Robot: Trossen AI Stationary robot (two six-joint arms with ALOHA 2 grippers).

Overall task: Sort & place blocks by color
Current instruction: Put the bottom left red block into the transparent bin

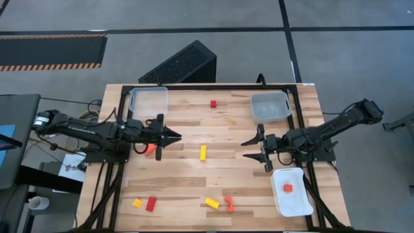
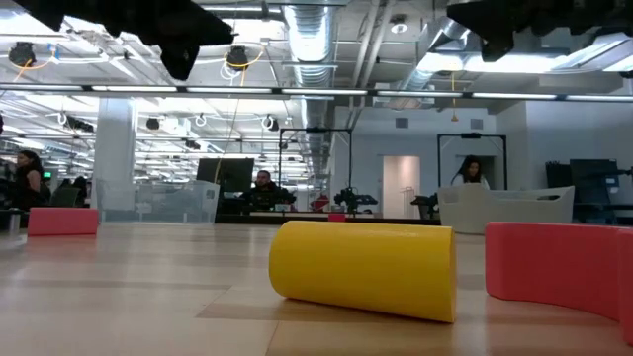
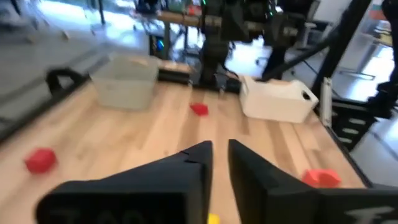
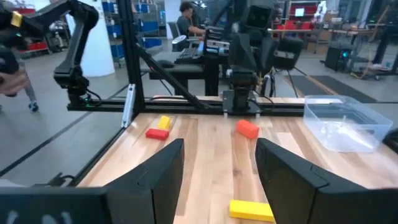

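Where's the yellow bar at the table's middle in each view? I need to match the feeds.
High view: yellow bar mid-table, between the arms.
Right wrist view: bottom centre.
Left wrist view: a sliver at the bottom edge.
Low view: cannot tell; a nearer yellow block fills the front.
Shared landmark: clear tray by the left arm.

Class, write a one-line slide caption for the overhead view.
Two dark arms hover over a wooden table strewn with red, orange and yellow blocks; one orange cube sits in a white plastic tray.

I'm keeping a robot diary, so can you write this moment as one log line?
left gripper: high above table, holding nothing | right gripper: open, empty | white tray: one orange block | other blocks unsorted
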